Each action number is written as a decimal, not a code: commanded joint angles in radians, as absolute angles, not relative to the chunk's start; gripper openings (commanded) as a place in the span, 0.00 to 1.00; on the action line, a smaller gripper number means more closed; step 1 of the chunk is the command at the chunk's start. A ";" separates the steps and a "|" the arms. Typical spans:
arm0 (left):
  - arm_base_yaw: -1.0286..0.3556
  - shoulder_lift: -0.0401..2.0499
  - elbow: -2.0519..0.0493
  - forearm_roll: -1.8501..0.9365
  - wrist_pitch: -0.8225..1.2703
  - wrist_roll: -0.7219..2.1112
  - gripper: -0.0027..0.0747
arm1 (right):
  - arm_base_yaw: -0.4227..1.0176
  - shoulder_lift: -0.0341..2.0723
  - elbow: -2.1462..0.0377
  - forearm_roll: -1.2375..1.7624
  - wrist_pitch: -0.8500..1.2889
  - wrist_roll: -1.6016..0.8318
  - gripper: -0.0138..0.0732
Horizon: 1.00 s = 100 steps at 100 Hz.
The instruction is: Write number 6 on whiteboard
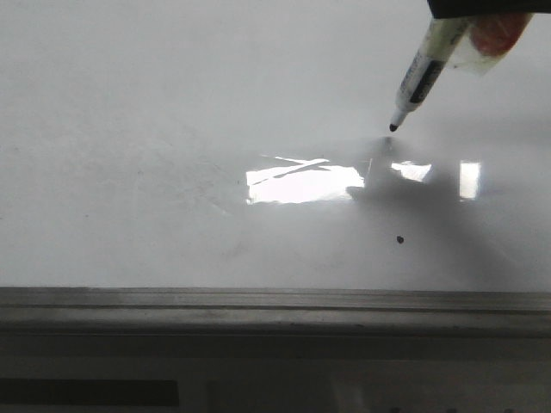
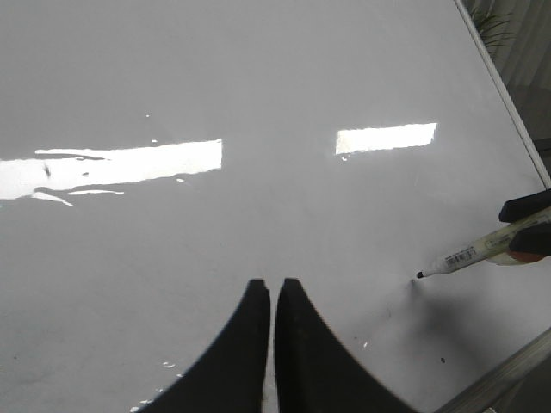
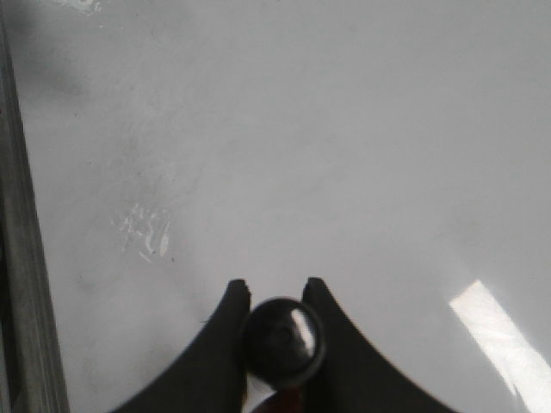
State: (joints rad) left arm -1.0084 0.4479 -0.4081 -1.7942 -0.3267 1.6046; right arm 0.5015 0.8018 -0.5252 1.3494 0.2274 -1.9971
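You have no number 6 on the large glossy white-grey whiteboard (image 1: 172, 129) yet; only a small black dot (image 1: 400, 239) sits near its railed lower edge. The black-tipped white marker (image 1: 419, 77) slants tip-down at the surface, ready to start. The right gripper (image 3: 275, 331) clamps its barrel; the left gripper (image 2: 274, 297) idles, jaws nearly touching, empty.

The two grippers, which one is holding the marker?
The right gripper: its fingers clamp the marker, tip just above the whiteboard. The left gripper is shut on nothing.
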 commanded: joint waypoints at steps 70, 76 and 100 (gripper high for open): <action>-1.007 0.458 -0.434 -1.776 -0.243 1.606 0.01 | 0.502 0.785 -0.567 1.546 0.255 -2.008 0.11; -1.007 0.458 -0.432 -1.794 -0.229 1.606 0.01 | 0.502 0.772 -0.567 1.546 0.255 -2.008 0.11; -1.007 0.458 -0.432 -1.801 -0.217 1.606 0.01 | 0.502 0.732 -0.567 1.546 0.250 -2.008 0.11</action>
State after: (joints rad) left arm -1.0084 0.4479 -0.4064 -1.8126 -0.2486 1.6060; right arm 0.5015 0.7507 -0.5299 1.5189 0.2437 -1.9993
